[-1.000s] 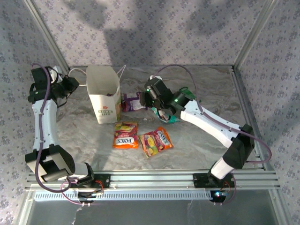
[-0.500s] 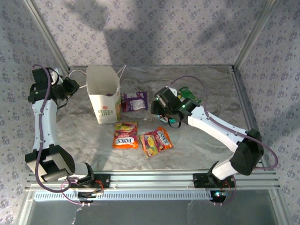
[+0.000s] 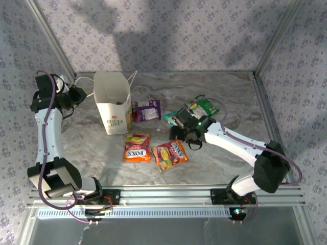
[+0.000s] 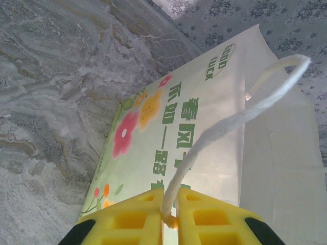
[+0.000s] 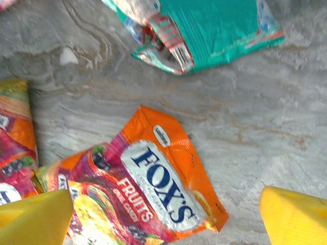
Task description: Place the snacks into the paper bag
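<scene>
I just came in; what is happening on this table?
A robot is putting snacks into a paper bag. The left hand is shut on the bag's cord handle, and the bag stands upright. The right hand is open, hovering over an orange packet beside a second orange packet. A purple packet, a teal packet and a green packet also lie outside the bag.

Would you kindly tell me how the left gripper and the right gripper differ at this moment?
The left gripper is shut on the cord handle of the paper bag; the right gripper is open and holds nothing. The left gripper sits beside the bag, the right gripper hovers over a FOX'S packet. Both have yellow fingers.
</scene>
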`<state>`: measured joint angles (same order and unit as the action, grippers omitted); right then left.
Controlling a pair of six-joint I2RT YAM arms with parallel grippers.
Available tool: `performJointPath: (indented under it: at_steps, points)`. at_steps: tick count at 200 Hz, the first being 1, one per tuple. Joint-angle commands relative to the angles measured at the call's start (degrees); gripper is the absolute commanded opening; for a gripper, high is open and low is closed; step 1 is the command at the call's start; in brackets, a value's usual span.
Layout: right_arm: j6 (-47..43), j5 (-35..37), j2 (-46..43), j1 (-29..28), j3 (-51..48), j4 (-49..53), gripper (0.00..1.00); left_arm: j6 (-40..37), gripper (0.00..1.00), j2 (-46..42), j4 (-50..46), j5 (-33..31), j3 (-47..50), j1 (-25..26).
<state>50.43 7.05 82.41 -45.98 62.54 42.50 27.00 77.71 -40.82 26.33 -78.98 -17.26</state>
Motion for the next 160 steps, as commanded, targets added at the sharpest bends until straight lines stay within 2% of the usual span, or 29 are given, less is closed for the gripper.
performJointPath:
  at_steps: [1,80,160]
  points:
    - [2.56,-4.13,-3.19,0.41,-2.78,1.52,0.97,-0.60,0.16,0.55,-0.91,0.12,-1.10,-0.35]
    - [2.88,-17.98,-3.60,0.76,-10.38,-5.34,1.00,-0.02,0.16,0.07,-0.09,0.64,-0.65,-0.31]
    - [4.41,-23.63,0.83,1.56,-14.54,-11.39,1.00,-0.20,0.16,-0.90,-0.20,1.00,-0.09,-0.23]
